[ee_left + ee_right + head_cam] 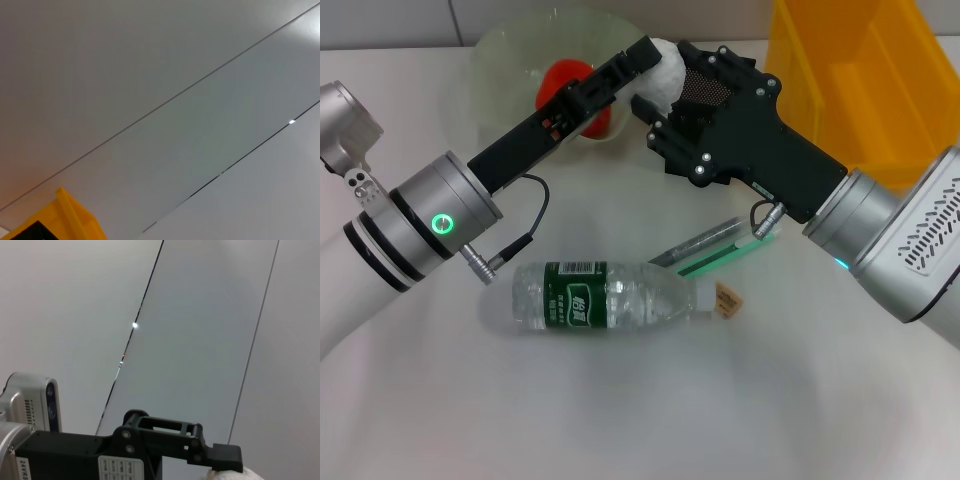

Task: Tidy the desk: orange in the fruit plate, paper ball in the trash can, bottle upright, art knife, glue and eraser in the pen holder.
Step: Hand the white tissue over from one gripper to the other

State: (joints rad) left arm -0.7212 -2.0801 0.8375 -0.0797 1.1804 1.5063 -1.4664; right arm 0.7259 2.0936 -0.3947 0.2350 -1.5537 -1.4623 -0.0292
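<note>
Between the 2 grippers, raised above the desk, sits the paper ball (pixel 663 72). Your left gripper (pixel 642 62) is clamped on it; the right gripper (pixel 665 110) just beside it is apart. That pairing looks like a handover toward the yellow trash can (pixel 860 70) beyond. Below, the bottle (pixel 610 297) lies on its side.

I count one paper ball (pixel 665 72), one orange (pixel 575 85), one fruit plate (pixel 510 55), one lying bottle (pixel 605 297), one yellow trash can (pixel 860 70), one pen holder (pixel 705 80), and two claws: left claw (pixel 635 65), right claw (pixel 665 115).
</note>
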